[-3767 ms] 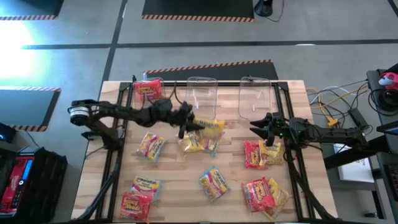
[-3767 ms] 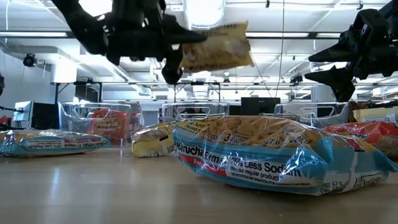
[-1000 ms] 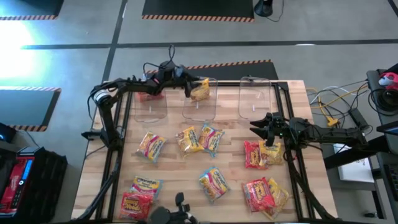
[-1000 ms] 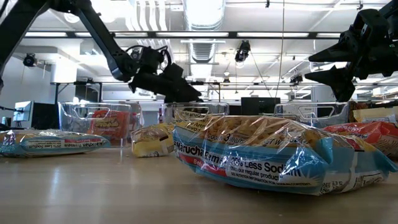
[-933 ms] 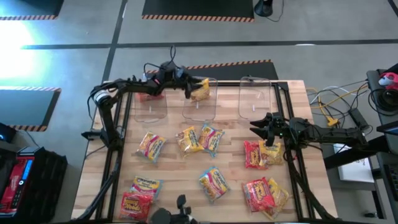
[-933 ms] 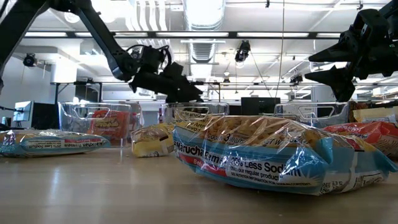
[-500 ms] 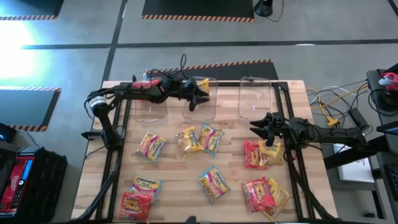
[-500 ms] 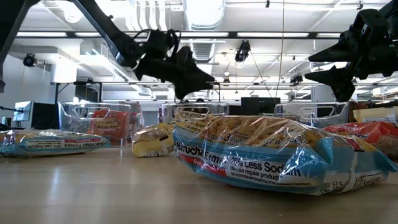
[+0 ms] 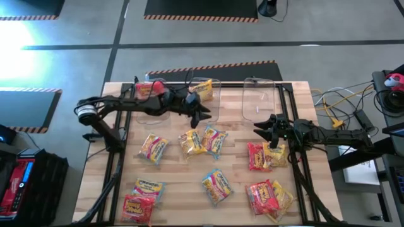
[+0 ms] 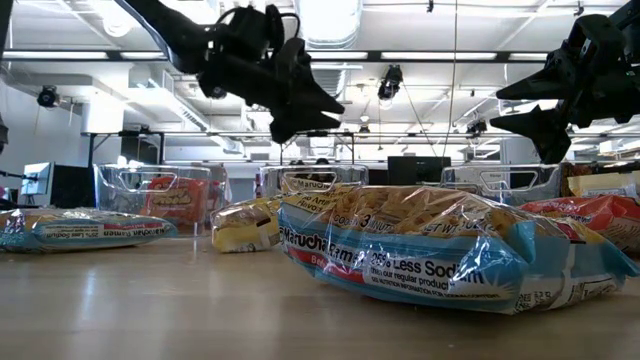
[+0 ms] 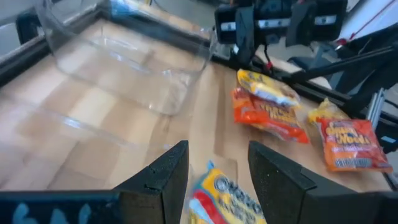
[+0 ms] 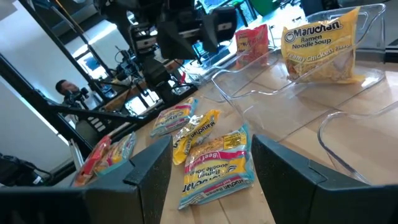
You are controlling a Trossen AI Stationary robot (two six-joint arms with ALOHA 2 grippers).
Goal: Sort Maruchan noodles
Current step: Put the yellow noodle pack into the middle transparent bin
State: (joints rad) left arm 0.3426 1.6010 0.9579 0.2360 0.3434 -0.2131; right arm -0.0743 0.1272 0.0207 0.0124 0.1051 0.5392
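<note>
So the left gripper (image 9: 203, 115) hangs over the front edge of the middle bin (image 9: 205, 101), fingers spread a little with nothing between them. A yellow packet (image 9: 202, 89) leans in that bin, a red packet (image 9: 146, 90) sits in the left bin (image 9: 151, 107). Other packets (image 9: 205, 142) lie scattered over the bench (image 9: 177, 183). The right gripper (image 9: 260, 128) hovers near the right bin (image 9: 259, 99), fingers spread, empty.

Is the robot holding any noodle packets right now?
No. The left gripper is open and empty near the middle bin; the right gripper hangs open and empty above the table.
</note>
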